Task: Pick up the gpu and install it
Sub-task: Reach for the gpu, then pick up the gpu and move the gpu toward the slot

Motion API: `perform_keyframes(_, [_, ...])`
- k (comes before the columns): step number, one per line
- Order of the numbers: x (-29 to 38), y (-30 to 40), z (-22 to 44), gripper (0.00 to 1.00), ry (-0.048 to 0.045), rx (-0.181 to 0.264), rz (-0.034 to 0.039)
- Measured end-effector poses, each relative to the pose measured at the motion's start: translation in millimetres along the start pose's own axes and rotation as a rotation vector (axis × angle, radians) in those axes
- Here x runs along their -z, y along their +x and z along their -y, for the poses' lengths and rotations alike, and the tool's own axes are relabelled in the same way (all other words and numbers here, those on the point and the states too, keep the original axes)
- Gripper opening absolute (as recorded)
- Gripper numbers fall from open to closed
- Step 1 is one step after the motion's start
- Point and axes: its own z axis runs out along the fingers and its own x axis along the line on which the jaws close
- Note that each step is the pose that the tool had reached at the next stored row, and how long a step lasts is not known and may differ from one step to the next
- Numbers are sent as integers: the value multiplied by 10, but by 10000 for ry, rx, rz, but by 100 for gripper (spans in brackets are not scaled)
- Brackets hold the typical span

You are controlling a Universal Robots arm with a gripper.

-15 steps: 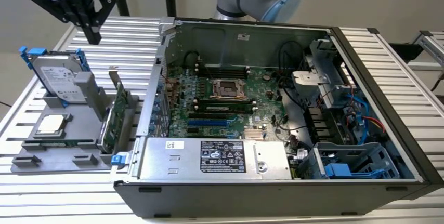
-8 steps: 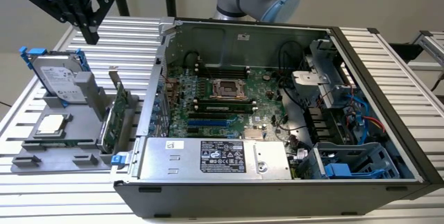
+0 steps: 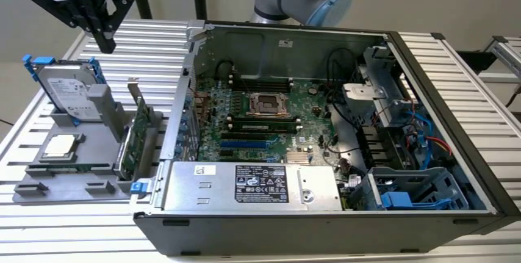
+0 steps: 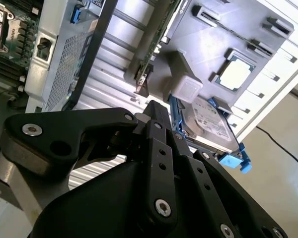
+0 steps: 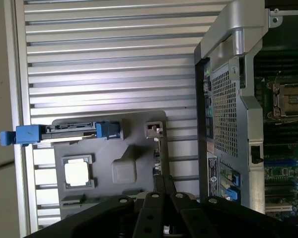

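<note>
A slatted metal table [image 3: 480, 55] is seen carrying an open computer case [image 3: 252, 46], laid on its side with its interior exposed. Inside the case, a green motherboard [image 3: 260, 116] is laid flat against the floor, and a silver power supply [image 3: 252, 183] is fitted along the case's near wall. Just outside the case, on the exterior view's left of it, a grey holder [image 3: 57, 183] is set on the slats. In the holder's far corner from the case, a silver hard drive [image 3: 69, 92] in a blue frame is stood upright. The gpu [image 3: 143, 132] is stood on edge in the holder slot closest to the case — green board showing, silver bracket uppermost — and it is not yet lifted or installed; in the first wrist view it is seen edge-on [image 5: 156, 158] between the holder's middle and the case wall [image 5: 228, 99]. The gripper [image 3: 106, 46] is held in the air above the holder, farther from the case than the gpu, and nothing is touched by it; its fingers are pressed together and nothing is clasped between them. A small square processor chip [image 3: 61, 147] is laid flat in a holder pocket — on the side away from the case.
</note>
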Motion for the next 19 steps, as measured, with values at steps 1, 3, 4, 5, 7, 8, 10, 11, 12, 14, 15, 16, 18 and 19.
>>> perform_keyframes(1, [0, -1, 9, 0, 0, 0, 0])
perform_keyframes(3, [1, -2, 30, 0, 0, 1, 0])
perform_keyframes(4, [2, -3, 40, 0, 0, 0, 0])
perform_keyframes(5, [2, -4, 49, 0, 0, 0, 0])
perform_keyframes(7, [3, -5, 67, 0, -1, 0, 0])
perform_keyframes(8, [3, -6, 77, 0, 0, 0, 0])
perform_keyframes(10, [4, -7, 98, 0, 0, 1, 0])
perform_keyframes(11, [4, -8, 108, 0, -1, 0, 1])
perform_keyframes(12, [5, -9, 119, 0, 0, 0, 0])
perform_keyframes(14, [6, -10, 140, 0, -1, 0, 1])
perform_keyframes(15, [7, -11, 150, 0, -1, 0, 0])
perform_keyframes(16, [8, -12, 162, 0, 0, 0, 0])
perform_keyframes(18, [9, -14, 186, 0, 0, 0, 0])
perform_keyframes(19, [9, -14, 197, 0, 0, 0, 1])
